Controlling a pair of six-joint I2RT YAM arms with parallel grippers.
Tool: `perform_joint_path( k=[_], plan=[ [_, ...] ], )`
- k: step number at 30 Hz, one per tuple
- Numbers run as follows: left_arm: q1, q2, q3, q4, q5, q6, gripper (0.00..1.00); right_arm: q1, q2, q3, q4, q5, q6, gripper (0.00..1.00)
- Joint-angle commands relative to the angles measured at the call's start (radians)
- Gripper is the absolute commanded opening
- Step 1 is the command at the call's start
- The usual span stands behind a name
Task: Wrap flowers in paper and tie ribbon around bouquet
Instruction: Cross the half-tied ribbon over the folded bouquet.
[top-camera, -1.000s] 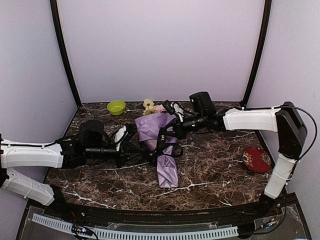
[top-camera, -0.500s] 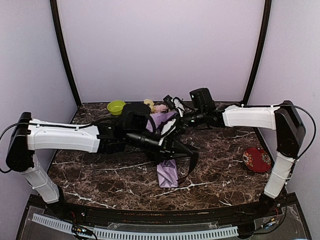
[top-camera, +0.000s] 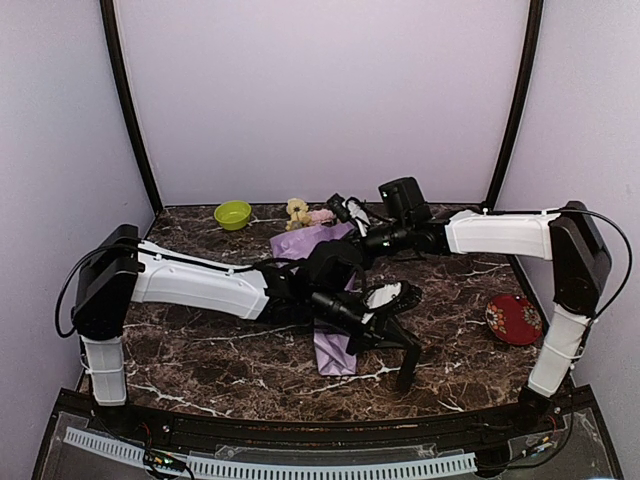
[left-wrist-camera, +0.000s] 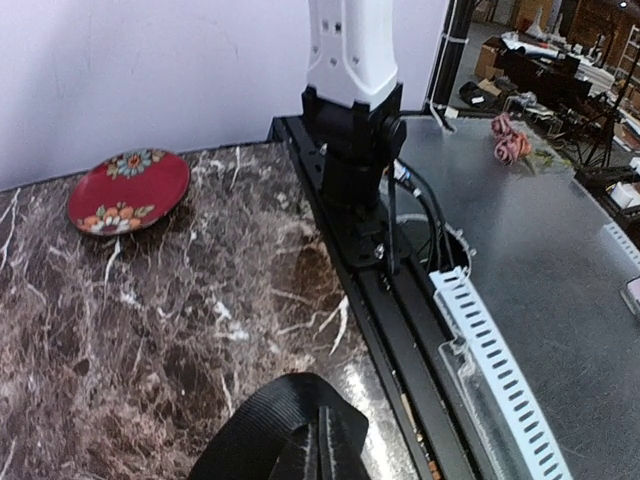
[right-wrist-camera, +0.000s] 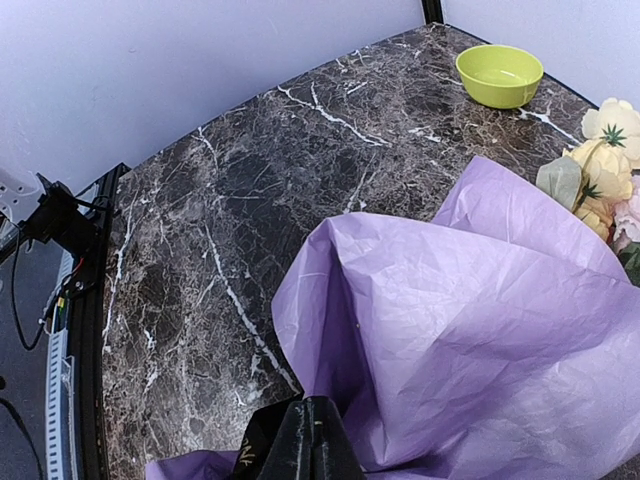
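The bouquet lies mid-table, a cone of lilac paper (top-camera: 335, 348) (right-wrist-camera: 480, 330) with pale flowers (top-camera: 305, 213) (right-wrist-camera: 600, 160) at its far end. My left gripper (top-camera: 403, 342) (left-wrist-camera: 320, 445) reaches across the bouquet to its right side and is shut on the black ribbon (top-camera: 405, 375) (left-wrist-camera: 265, 415), which loops over its fingertips and hangs down to the table. My right gripper (top-camera: 358, 246) (right-wrist-camera: 312, 440) is at the bouquet's upper part, shut with a piece of ribbon (right-wrist-camera: 250, 445) at its tips. The left arm hides the bouquet's middle in the top view.
A green bowl (top-camera: 232, 213) (right-wrist-camera: 499, 75) stands at the back left. A red patterned plate (top-camera: 514, 318) (left-wrist-camera: 128, 190) lies near the right edge, beside the right arm's base (left-wrist-camera: 355, 130). The table's near edge runs just beyond the left gripper.
My left arm has swung from the left side over the bouquet to its right, carrying the ribbon. The right arm has barely moved.
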Motion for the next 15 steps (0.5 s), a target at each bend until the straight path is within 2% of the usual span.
perform_joint_path(
  k=[1,3,6,8,11,15],
  plan=[
    [-0.02,0.025,0.034,-0.129,-0.154,0.126,0.13,-0.007,-0.029,-0.003,0.006,0.0,-0.011,0.0],
    [-0.027,0.018,0.04,-0.203,-0.235,0.173,0.38,-0.007,-0.03,-0.001,0.003,-0.003,-0.011,0.0],
    [-0.028,-0.055,-0.014,-0.215,-0.278,0.213,0.53,-0.006,-0.032,0.001,-0.001,-0.006,-0.007,0.0],
    [-0.023,-0.135,-0.117,-0.136,-0.313,0.223,0.63,-0.007,-0.031,0.0,-0.001,-0.01,-0.004,0.0],
    [0.02,-0.249,-0.248,-0.01,-0.317,0.189,0.71,-0.005,-0.031,-0.003,0.003,-0.018,0.002,0.0],
    [0.156,-0.342,-0.362,0.123,-0.218,0.027,0.73,-0.002,-0.029,-0.004,0.008,-0.029,0.011,0.0]
  ],
)
